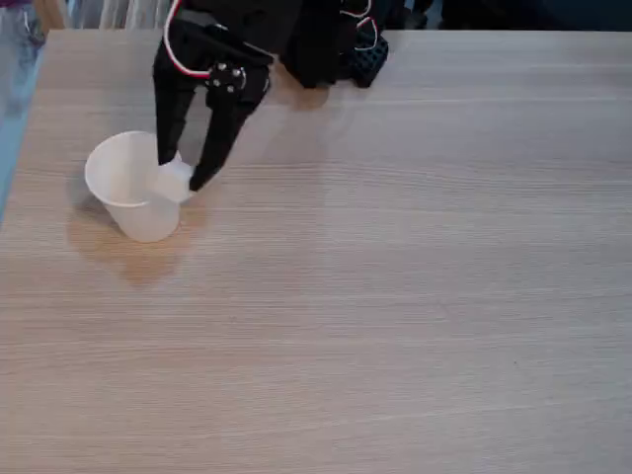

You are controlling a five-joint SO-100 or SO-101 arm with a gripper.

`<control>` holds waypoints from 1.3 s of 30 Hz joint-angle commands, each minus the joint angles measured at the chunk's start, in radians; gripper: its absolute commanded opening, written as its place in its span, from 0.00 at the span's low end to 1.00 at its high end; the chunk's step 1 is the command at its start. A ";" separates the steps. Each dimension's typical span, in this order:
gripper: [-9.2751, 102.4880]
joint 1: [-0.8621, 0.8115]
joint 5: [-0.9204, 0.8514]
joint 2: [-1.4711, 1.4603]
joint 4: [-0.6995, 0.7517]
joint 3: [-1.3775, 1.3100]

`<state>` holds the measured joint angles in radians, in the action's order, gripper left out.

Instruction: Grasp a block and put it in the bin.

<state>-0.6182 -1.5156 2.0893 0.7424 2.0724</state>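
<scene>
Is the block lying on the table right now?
No, the block is pinched between the gripper's fingertips at the cup's rim.

Desk [415, 326]: light wood-grain laminate, grain running left-right across the fixed view, w/ soft glare in the middle. Far edge runs along the top of the pic; left edge slants down at the far left.

On it: white paper cup, the bin [133, 188], upright at left-center, rim wider than base, casting a faint warm shadow on the desk below and to its left. Black arm base [331, 49] sits at the far edge, top center, w/ red/white wires on it. Rest of the surface, right half and whole near side, is bare wood.
</scene>
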 commanded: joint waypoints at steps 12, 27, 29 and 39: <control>0.12 -0.141 -0.048 -0.043 0.124 -0.117; 0.11 -0.196 -0.077 -0.092 0.135 -0.104; 0.11 -0.201 -0.078 -0.098 0.129 -0.103; 0.21 -0.204 -0.089 -0.098 0.107 -0.094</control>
<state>-0.8176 -1.5938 1.9865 0.8606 1.9972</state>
